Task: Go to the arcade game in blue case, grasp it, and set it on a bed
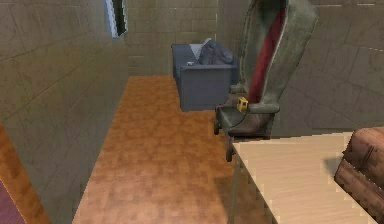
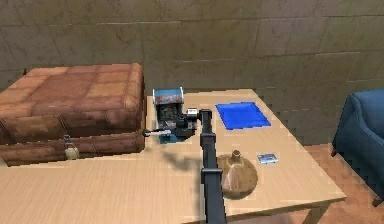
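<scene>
The arcade game (image 2: pixel 168 101) stood near the desk's (image 2: pixel 100 185) far edge, just beside a brown suitcase (image 2: pixel 70 105). The gripper (image 2: pixel 158 131) was at it, but whether it held anything could not be told. The lift and the bed delivery looked not yet done.

The arcade game (image 2: pixel 169 101) is a small boxy thing in a blue case, with a pale top and a dark front. It sits upright on the light wooden table (image 2: pixel 100 185), at three o'clock of the brown suitcase (image 2: pixel 72 105) and at nine o'clock of the flat blue pad (image 2: pixel 243 114).
</scene>
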{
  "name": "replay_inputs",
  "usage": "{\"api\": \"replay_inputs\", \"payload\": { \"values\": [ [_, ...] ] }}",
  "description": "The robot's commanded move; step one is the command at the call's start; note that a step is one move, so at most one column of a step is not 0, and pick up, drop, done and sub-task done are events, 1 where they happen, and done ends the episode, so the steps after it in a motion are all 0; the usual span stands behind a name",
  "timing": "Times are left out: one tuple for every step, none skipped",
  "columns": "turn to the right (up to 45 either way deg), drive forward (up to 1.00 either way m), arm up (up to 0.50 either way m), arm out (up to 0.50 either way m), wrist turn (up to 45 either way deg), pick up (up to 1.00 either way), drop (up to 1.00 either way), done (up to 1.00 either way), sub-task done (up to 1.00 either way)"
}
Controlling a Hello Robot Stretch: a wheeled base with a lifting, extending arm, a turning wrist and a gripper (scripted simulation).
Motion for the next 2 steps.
{"api": "replay_inputs", "payload": {
  "values": [
    [0.0,0.0,0.0,0.0,0.0,1.0,0.0,0.0,0.0],
    [0.0,0.0,0.1,0.0,0.0,0.0,0.0,0.0,0.0]
  ]
}}
